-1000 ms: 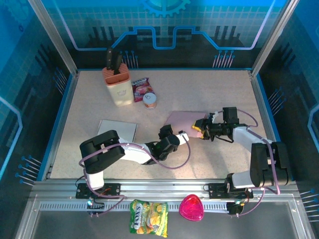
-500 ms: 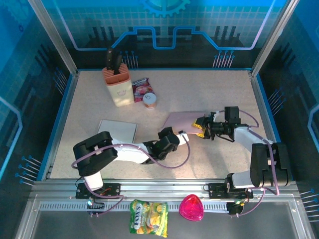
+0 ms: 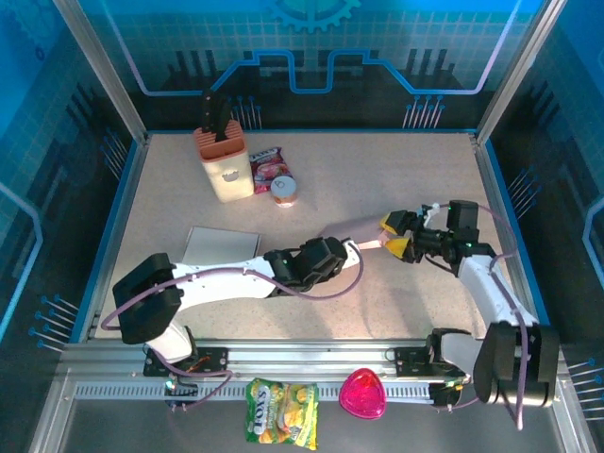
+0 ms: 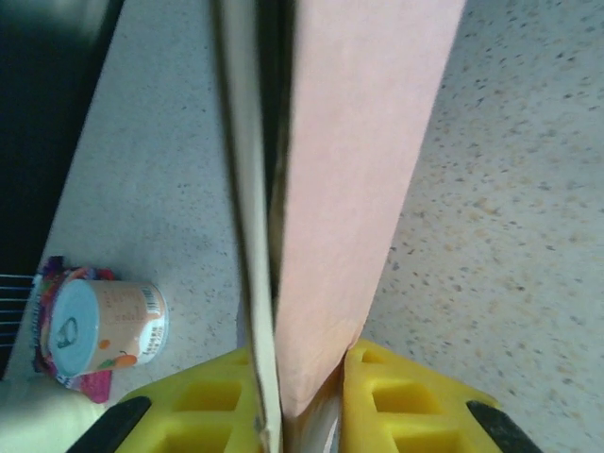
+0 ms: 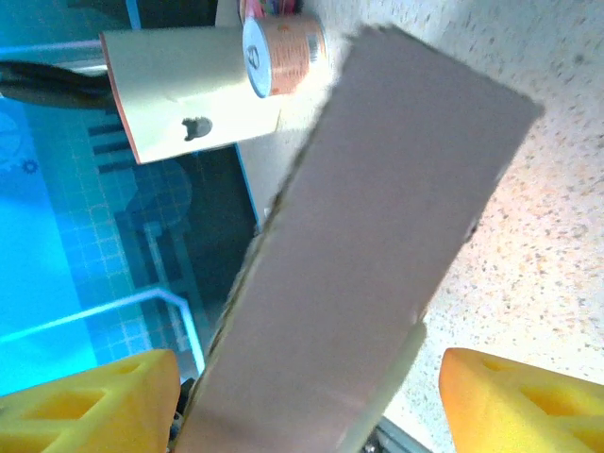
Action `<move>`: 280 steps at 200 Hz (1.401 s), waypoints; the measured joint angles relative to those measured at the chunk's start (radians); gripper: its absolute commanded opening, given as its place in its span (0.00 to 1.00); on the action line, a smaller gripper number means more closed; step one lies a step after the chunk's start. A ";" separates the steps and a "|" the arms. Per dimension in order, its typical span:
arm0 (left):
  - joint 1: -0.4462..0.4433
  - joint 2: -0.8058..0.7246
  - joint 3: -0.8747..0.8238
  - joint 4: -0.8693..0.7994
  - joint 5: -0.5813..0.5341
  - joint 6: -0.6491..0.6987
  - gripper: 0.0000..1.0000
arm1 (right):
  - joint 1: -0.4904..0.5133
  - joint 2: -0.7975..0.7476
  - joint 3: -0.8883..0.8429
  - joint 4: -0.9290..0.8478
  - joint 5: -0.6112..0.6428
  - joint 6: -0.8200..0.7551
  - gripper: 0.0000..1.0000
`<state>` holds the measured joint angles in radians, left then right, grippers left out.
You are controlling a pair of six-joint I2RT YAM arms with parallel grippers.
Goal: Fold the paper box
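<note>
Since a second ago: swings the right end effector [image 3: 396, 235] off rightward and spreads it wide, straddling one end of the pink paper box [image 3: 359, 231] with a gap on each side. Clamps the left end effector [image 3: 345, 249] narrow on the other end. Holds the paper box tipped on edge over the worktop [image 3: 396, 170], right of and nearer than the can [image 3: 283, 191].

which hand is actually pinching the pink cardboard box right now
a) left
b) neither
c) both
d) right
a: in the left wrist view the left hand has its yellow fingers pressed on both sides of the pink cardboard box, while the right hand stands wide, with table showing between one finger and the box.
</note>
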<state>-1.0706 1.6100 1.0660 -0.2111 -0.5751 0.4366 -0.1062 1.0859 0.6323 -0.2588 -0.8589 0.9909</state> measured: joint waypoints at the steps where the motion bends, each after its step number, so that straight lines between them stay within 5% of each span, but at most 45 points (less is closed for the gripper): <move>1: 0.000 0.000 0.003 -0.005 0.002 -0.003 0.19 | 0.000 -0.003 0.000 -0.004 0.002 -0.002 0.74; 82: 0.035 0.026 0.320 -0.586 0.228 -0.214 0.19 | -0.009 -0.266 0.037 -0.317 0.269 -0.128 0.73; 125: 0.087 0.134 0.469 -0.795 0.363 -0.270 0.17 | 0.140 -0.357 0.031 -0.368 0.392 -0.120 0.72; 185: 0.156 0.255 0.639 -0.900 0.461 -0.278 0.28 | 0.400 -0.332 -0.038 -0.228 0.507 0.013 0.73; 280: 0.227 0.336 0.718 -0.880 0.559 -0.249 0.34 | 0.422 -0.120 -0.038 0.011 0.518 0.135 0.74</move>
<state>-0.8433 1.9457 1.7844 -1.0916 -0.0158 0.1879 0.3161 0.9657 0.5945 -0.2474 -0.3405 1.1263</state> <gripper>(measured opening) 0.337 0.737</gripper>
